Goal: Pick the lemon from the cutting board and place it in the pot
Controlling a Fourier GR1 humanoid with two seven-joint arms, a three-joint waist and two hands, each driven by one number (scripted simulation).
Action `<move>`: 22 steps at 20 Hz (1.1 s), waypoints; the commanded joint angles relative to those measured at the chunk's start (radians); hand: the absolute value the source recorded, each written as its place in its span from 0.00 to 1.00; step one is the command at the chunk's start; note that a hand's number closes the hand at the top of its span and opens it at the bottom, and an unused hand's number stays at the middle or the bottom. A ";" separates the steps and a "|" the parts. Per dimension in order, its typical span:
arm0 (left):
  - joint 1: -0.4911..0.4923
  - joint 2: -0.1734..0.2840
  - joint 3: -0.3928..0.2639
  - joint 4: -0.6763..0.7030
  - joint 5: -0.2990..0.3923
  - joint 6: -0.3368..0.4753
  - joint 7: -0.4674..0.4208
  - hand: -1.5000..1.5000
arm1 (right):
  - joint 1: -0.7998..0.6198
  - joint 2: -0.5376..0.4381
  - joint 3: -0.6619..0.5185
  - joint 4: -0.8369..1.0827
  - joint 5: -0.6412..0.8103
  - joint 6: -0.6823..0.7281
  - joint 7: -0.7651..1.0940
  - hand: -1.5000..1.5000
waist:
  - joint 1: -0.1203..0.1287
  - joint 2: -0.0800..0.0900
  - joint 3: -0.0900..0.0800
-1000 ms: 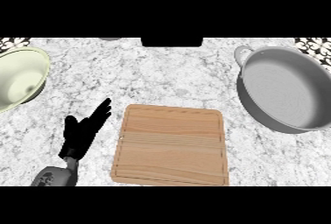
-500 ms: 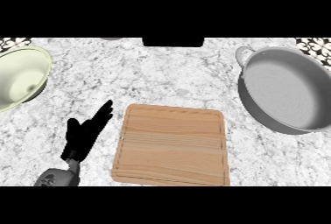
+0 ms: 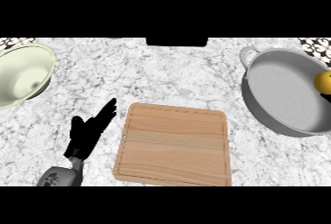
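Two hands show, a bit of the right at the view's right edge, and the left, resting on the counter (image 3: 168, 74) just left of the board (image 3: 173, 146), its fingers straight and pointing up and to the right, holding nothing. The lemon (image 3: 323, 82) is at the view's right edge, held by the right hand over the pot (image 3: 284, 96), partly cut off. The pot stands up and to the right of the board, apart from it. A pale bowl (image 3: 22, 74) stands at the upper left.
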 commanded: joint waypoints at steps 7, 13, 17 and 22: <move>-0.016 0.004 0.014 0.033 -0.002 -0.031 -0.033 0.50 | -0.203 0.138 0.227 0.164 0.370 0.022 0.270 1.00 | 0.007 0.004 0.000; -0.003 -0.003 0.005 0.049 -0.018 -0.023 -0.034 0.50 | -0.271 0.261 0.237 0.385 0.345 0.240 0.421 0.00 | 0.028 0.013 0.001; 0.002 -0.016 0.010 -0.034 -0.001 -0.014 0.034 0.50 | -0.314 0.367 0.209 0.519 0.390 0.205 0.338 0.00 | 0.008 0.004 0.002; -0.013 -0.014 0.031 0.040 -0.015 -0.004 -0.033 0.50 | -0.334 0.394 0.001 0.395 0.193 0.014 0.214 0.00 | -0.012 0.002 0.003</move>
